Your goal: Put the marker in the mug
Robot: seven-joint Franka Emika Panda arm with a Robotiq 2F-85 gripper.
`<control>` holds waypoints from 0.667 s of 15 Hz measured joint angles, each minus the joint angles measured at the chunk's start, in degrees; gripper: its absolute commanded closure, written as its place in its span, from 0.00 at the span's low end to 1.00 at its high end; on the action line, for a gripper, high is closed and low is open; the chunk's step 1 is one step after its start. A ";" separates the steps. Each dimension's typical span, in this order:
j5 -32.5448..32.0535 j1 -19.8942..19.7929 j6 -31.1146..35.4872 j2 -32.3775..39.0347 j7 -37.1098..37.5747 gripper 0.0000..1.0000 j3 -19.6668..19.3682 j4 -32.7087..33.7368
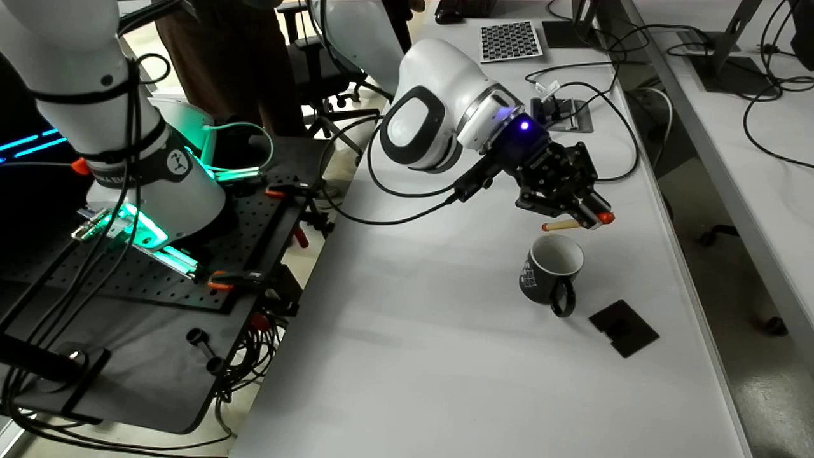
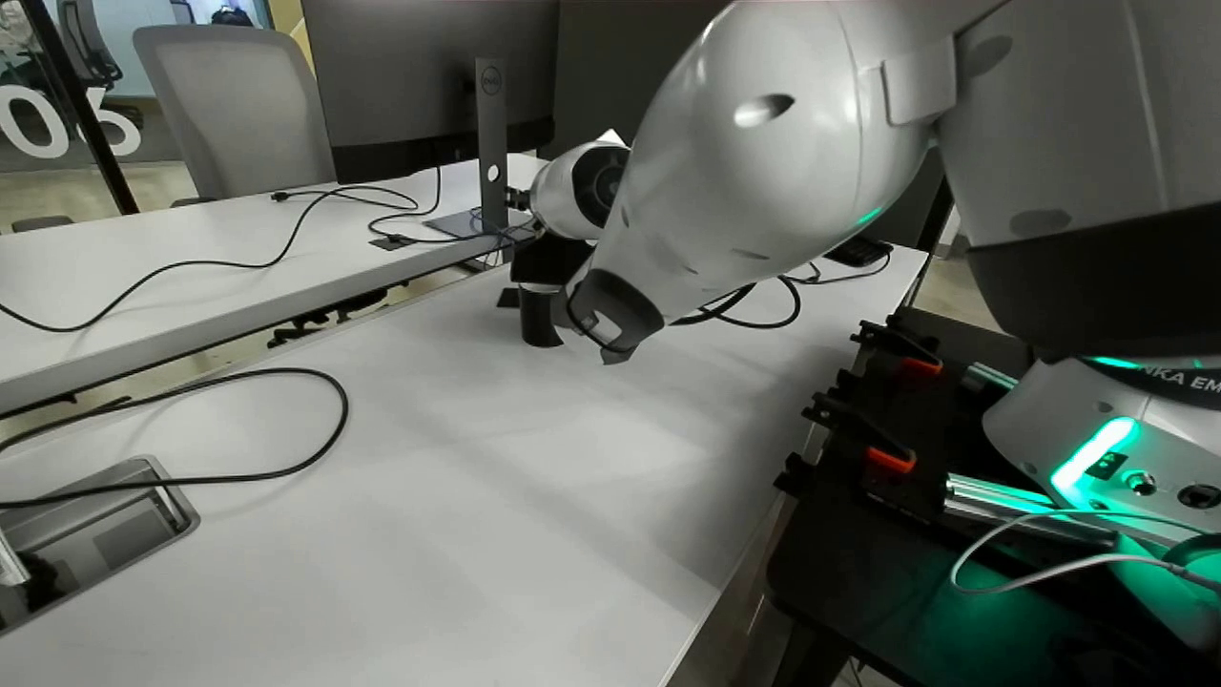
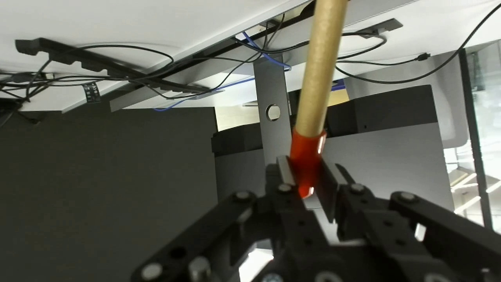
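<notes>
The marker (image 1: pixel 563 224) has a pale tan shaft and red-orange ends. My gripper (image 1: pixel 596 217) is shut on one red-orange end, and the shaft sticks out sideways, tilted slightly. In the wrist view the marker (image 3: pixel 319 74) runs up from between the fingertips (image 3: pixel 308 170). The dark mug (image 1: pixel 540 280), with a pale inside, stands upright on the table with its handle toward the camera. In that view, the marker appears above the mug's far rim; the exact height gap cannot be told. The mug (image 2: pixel 541 320) also shows in an exterior view, where the arm hides the marker. The mug is out of the wrist view.
A flat black square (image 1: pixel 626 327) lies on the white table (image 1: pixel 413 356) beside the mug. Black cables (image 1: pixel 626 127) and a table socket box (image 1: pixel 569 117) lie behind the gripper. A second desk with a monitor (image 2: pixel 434 76) stands across a gap.
</notes>
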 measured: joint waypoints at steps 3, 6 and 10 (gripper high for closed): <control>0.00 0.19 -0.01 0.00 -0.05 0.24 0.00 0.21; 0.00 0.30 -0.01 0.00 -0.05 0.02 0.00 0.27; 0.05 0.98 -0.01 -0.02 -0.05 0.00 -0.36 0.28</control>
